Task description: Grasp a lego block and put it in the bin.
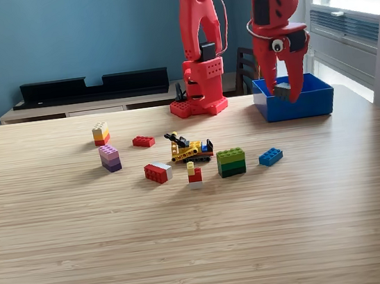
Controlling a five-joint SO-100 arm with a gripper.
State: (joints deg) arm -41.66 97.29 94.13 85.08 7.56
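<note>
**Red arm poised in front of the blue bin, a grey block in its grip**

Red plastic from base to tip, the arm reaches toward the exterior view's right, and its gripper (283,92) hangs point-down just in front of the bin (311,105). Pinched between the fingertips is a small grey lego block (282,90), so the gripper is clamped on it, not slack. The block sits just about level with the bin's rim, in front of the left part of the box as this view shows it. It is not yet past the near wall.

The bin stands at the far right of the desk (191,254), close beside the arm's base. Well apart from it, spread across the middle of the desk, lie the others: a yellow-topped stack (100,133), a purple stack (110,158), a flat red brick (143,142), a red-and-grey piece (157,172), a small yellow vehicle (191,149), a little red-and-yellow post (194,174), a green block (231,162) and a blue brick (270,156).

To my eye the job now is the letting go. Doing it well would mean opening only once the block is plainly over the bin's floor, clear of the left wall, and opening fully so the piece doesn't cling to one finger. Dropping from low would keep it from bouncing out over those shallow walls.
</note>
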